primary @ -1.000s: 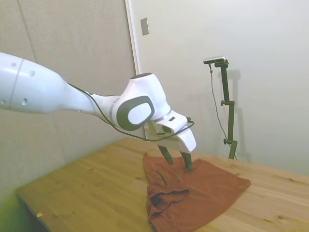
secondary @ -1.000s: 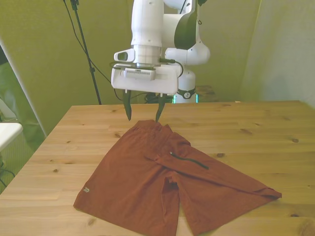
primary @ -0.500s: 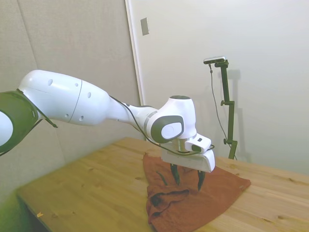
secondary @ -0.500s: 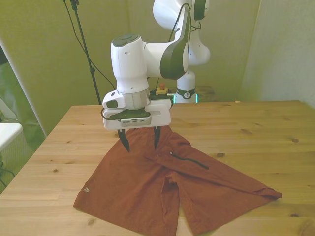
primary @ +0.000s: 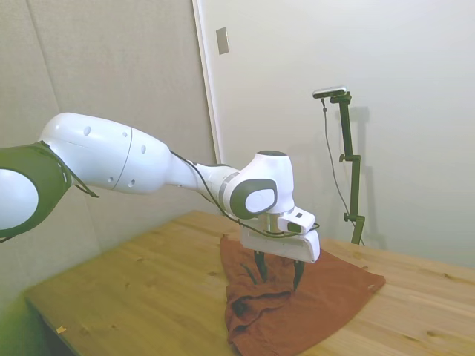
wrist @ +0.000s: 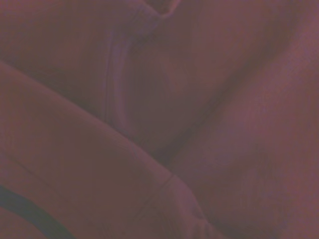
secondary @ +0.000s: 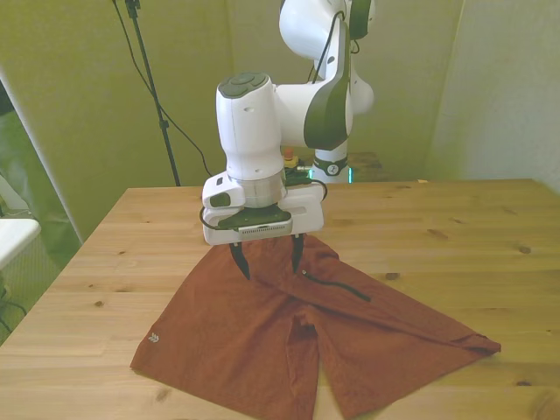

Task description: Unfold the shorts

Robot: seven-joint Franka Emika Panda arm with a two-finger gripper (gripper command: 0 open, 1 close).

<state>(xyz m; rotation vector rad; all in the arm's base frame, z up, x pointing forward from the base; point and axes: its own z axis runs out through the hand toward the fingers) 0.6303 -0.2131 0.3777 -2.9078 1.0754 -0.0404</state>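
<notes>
The pincer [secondary: 268,260] hangs spread over the shorts [secondary: 297,341], its two dark fingertips [secondary: 242,267] just above or barely touching the cloth near the waistband end, with nothing pinched between them. The shorts lie on the wooden desk [secondary: 455,236], mostly flat, both legs fanning toward the near edge, one panel folded across the middle beside the dark zipper slit [secondary: 337,287].

The main risk, judging from the spread tips, is a bad pinch — closing on two layers at once, or on the whole bunched waist, so that lifting drags the garment along the desk instead of opening the fold. A grab too shallow could also let the soft cloth slip out mid-pull.

The fabric looks thin, matte and limp, rust-brown, settling into soft ridges rather than sharp creases. In the side view the end nearest that camera bunches into a darker rumpled heap [primary: 256,304]. The wrist view shows only blurred cloth [wrist: 209,119] with a rounded fold and a stitched seam — too dim for more. The desk is pale knotty pine, smooth and bare around the garment.
</notes>
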